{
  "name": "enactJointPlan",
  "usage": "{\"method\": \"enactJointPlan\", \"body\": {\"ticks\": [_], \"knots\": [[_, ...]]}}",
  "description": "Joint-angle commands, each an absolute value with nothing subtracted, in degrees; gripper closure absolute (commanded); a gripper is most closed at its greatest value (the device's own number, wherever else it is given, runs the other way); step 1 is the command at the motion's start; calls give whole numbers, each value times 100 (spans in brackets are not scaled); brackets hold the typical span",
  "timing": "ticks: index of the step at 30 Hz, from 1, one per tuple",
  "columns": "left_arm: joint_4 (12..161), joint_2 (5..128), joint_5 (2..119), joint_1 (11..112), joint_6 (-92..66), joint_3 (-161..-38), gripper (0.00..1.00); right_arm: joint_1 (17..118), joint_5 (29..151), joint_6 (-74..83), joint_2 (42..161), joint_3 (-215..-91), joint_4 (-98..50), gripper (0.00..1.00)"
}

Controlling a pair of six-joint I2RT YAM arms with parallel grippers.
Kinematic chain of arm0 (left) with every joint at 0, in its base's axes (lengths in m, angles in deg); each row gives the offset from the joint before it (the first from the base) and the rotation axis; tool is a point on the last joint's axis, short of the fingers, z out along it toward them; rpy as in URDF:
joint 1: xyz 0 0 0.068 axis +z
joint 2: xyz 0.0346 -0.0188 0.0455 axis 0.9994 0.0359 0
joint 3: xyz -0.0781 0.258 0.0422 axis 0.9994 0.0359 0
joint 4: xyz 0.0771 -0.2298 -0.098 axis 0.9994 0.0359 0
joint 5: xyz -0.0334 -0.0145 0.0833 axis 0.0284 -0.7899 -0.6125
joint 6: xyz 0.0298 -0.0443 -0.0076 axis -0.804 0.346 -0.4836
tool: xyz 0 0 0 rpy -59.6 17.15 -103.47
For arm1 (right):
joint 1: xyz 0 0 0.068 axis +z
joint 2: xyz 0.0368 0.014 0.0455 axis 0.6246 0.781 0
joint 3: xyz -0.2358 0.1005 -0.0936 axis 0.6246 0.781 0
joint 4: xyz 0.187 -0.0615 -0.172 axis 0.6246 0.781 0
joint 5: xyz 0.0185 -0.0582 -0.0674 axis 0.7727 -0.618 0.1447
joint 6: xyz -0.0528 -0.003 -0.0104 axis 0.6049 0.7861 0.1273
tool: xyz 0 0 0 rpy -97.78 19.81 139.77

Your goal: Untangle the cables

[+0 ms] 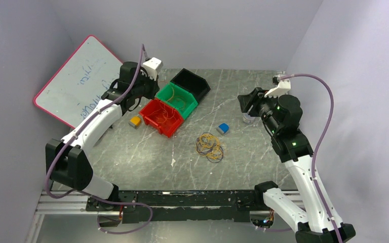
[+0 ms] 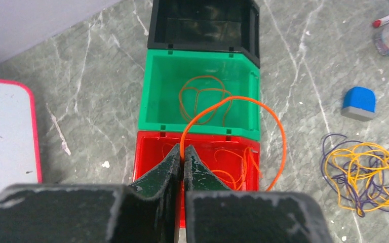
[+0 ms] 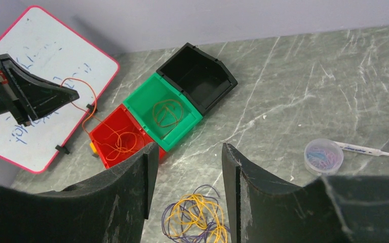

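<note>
One orange cable loop (image 2: pixel 233 97) is pinched between the pressed-together fingers of the left gripper (image 2: pixel 183 152) over the red bin (image 2: pixel 143 147), its lower end hidden behind them. Bare tabletop (image 1: pixel 147 157) rings the yellow-and-purple cable tangle (image 1: pixel 210 147) mid-table. The right gripper (image 3: pixel 188 152) hangs spread, holding nothing.

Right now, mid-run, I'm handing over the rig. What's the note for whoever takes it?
Left gripper: shut on an orange cable, whose loop hangs over the red bin and green bin.
Right gripper: open, empty, above the table.
Done: loose orange cables lie in the red bin, one orange loop in the green bin. Black bin looks empty.
Left: place the held cable, then separate the yellow and purple clump lying tangled on the table.
</note>
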State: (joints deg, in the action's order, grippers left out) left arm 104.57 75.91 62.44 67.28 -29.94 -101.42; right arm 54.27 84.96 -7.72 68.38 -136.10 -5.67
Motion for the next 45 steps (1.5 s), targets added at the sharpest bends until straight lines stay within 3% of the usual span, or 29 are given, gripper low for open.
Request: {"method": "enactJointPlan", "body": {"ticks": [1,19,45], "knots": [[10237,7710,5878,6799,-3111,-10021,93,5456,8524,-764,6796,-13569,-576,47],[10262,7988,4881,6887,-2903,-9726,93,5456,8556,-746,6844,-13534,-612,47],[11431,9332,5755,6878,-3241,-10180,91,5456,8619,-765,6863,-13372,-693,47]]}}
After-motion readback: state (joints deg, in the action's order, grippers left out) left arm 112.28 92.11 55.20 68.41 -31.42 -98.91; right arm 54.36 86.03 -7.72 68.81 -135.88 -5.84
